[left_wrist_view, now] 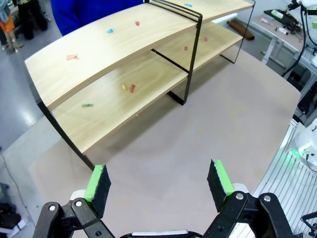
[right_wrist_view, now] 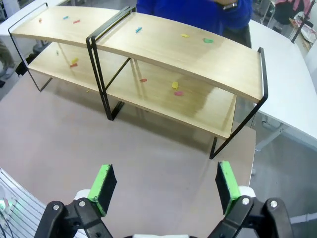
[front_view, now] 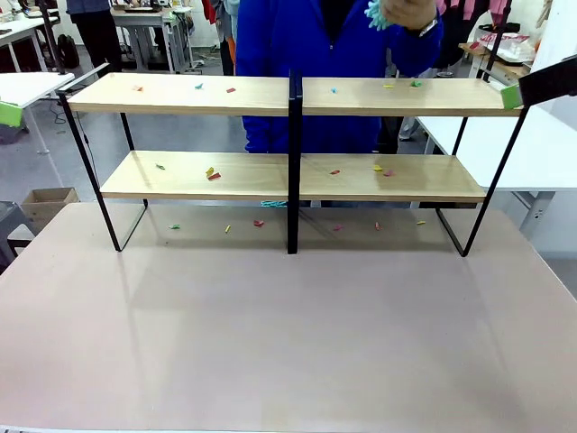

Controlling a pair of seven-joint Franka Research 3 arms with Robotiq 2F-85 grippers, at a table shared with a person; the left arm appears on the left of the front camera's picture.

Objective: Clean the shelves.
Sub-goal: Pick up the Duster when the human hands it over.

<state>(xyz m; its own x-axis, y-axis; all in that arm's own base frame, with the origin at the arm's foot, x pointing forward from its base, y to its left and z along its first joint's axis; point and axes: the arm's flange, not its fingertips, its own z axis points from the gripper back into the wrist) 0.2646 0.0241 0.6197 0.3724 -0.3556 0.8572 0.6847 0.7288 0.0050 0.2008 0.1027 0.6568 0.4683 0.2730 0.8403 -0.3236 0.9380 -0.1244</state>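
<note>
Behind the littered shelves stands a person; left gripper and right gripper gape.

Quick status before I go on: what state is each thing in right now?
shelves: upright on the tabletop, both levels strewn with small coloured scraps.
left gripper: open, empty.
right gripper: open, empty.
person's hand: raised above the shelves, holding something teal.
tabletop: a few scraps under the shelves.
</note>
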